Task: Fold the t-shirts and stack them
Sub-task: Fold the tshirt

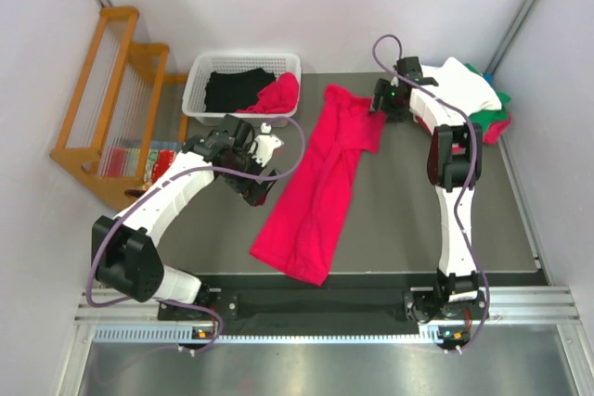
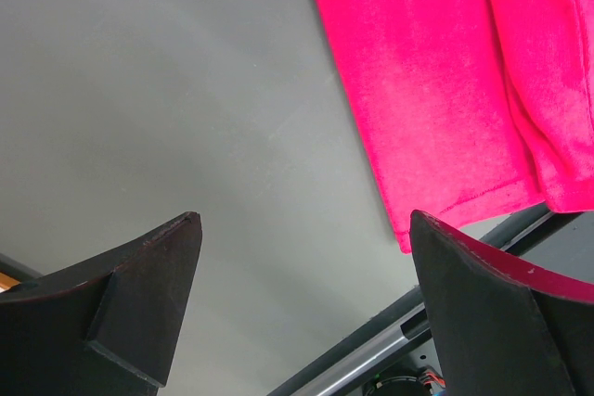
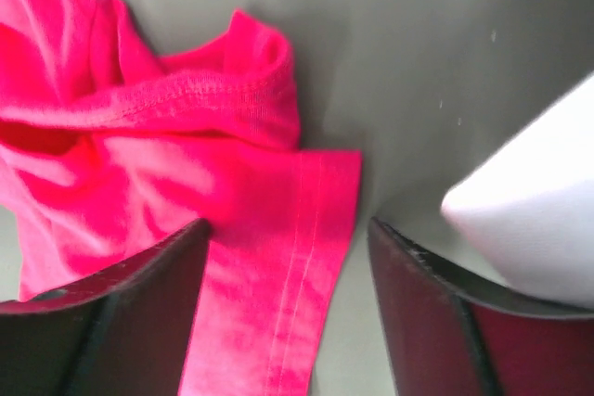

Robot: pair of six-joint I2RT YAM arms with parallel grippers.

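The right gripper hangs over the far end of the crimson t-shirt, its fingers spread apart with nothing between them; its own camera shows the sleeve hem and a bunched fold of red cloth lying loose on the table below the gap. The left gripper sits low just beside the shirt's left edge, jaws as wide as they go and holding nothing. The shirt lies folded into a long narrow strip on the dark table, its long axis running on a slant from the near hem, close to the front edge, up toward the far right, where the sleeve end sticks out under the right gripper. From above you can take in the whole strip, plus a white basket at the far left holding black and red cloth, and a stack of folded tees, white on top with green and red showing beneath, at the far right corner. The left wrist view gives only a bottom corner of the shirt with its stitched hem against bare table. The right wrist view adds the ribbed seam of the crumpled part and a white corner of cloth on the right.
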